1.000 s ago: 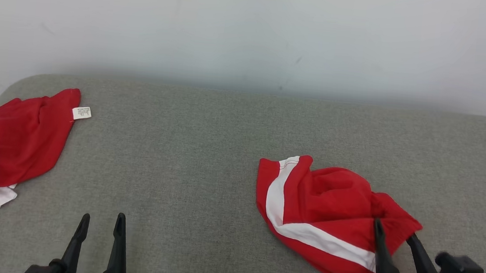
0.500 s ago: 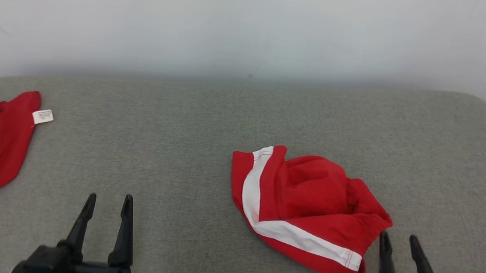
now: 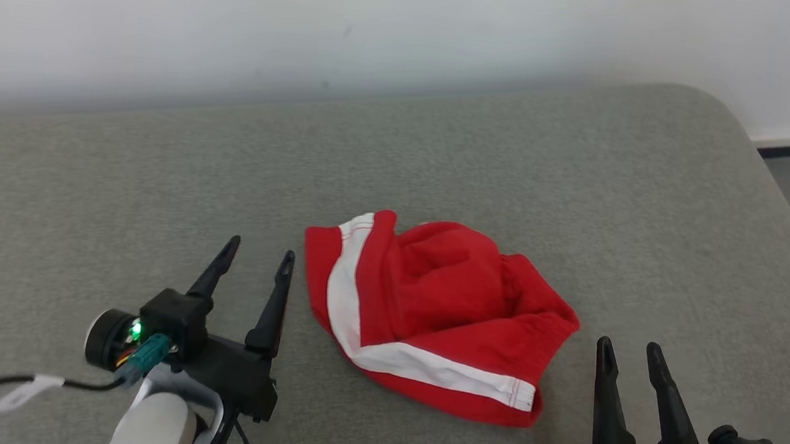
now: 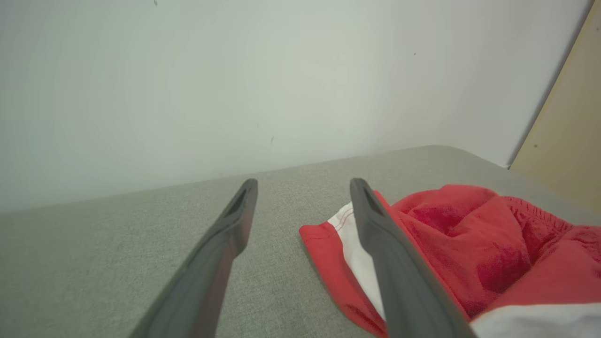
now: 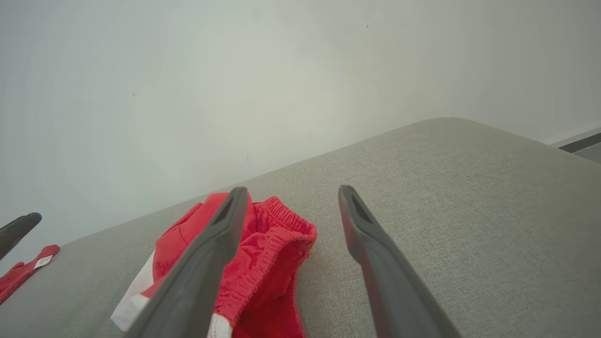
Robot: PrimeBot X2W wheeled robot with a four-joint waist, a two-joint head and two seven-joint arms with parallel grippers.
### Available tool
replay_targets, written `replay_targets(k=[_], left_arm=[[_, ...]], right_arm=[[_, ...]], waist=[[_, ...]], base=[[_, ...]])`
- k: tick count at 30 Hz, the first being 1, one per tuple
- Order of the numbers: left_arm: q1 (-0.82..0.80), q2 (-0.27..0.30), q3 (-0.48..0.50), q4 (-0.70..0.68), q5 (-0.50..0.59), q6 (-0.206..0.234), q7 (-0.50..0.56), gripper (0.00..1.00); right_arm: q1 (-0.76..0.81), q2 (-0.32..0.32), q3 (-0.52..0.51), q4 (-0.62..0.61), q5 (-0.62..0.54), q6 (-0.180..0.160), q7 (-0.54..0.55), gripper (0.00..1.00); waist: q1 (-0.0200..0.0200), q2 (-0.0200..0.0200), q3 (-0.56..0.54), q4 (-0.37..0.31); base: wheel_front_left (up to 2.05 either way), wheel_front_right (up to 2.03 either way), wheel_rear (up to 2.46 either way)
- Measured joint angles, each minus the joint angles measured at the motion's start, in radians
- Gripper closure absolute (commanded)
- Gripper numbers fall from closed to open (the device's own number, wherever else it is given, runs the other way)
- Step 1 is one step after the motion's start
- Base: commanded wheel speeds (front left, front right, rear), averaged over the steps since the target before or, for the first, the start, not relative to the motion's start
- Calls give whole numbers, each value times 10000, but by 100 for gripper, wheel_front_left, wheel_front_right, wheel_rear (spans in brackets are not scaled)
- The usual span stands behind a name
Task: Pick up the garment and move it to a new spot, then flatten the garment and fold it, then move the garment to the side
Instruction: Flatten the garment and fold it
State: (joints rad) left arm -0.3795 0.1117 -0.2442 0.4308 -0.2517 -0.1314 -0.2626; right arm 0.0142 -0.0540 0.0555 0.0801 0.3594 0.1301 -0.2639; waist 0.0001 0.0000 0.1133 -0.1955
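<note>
The red shorts [image 3: 445, 305] lie crumpled mid-table [image 3: 584, 181], a white stripe [image 3: 343, 282] bent along their near-left side. The left gripper [image 3: 260, 247] hovers just beside their left edge and the right gripper [image 3: 627, 344] near their right corner, both spread wide and empty. The likeliest slip is a pinch on the top fold alone, so the shorts lift bunched and resist flattening. The gathered elastic waistband [image 5: 286, 220] faces the right gripper; a grip there could take several layers together. The right gripper might also close on bare table.
</note>
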Motion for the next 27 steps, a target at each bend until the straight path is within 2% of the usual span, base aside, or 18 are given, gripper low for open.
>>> replay_targets(k=[7,18,19,27], left_arm=[[-1486,255,-945,2403,-483,-2,0,0],[-2406,247,-2075,4771,-1386,-2,2,0],[-2429,232,-2207,4899,-1542,-2,2,100],[-2630,184,-2602,5079,-2088,-4,2,100]], right_arm=[[-210,29,46,82,274,0,0,0],[-337,31,100,240,439,0,-2,0],[-336,29,88,244,439,0,-2,0],[-306,31,-8,226,416,0,-2,0]], waist=[[1,0,377,-771],[0,1,739,-1482],[0,1,731,-1479],[-1,1,586,-1199]], base=[[0,0,0],[0,0,0],[0,0,0],[0,0,0]])
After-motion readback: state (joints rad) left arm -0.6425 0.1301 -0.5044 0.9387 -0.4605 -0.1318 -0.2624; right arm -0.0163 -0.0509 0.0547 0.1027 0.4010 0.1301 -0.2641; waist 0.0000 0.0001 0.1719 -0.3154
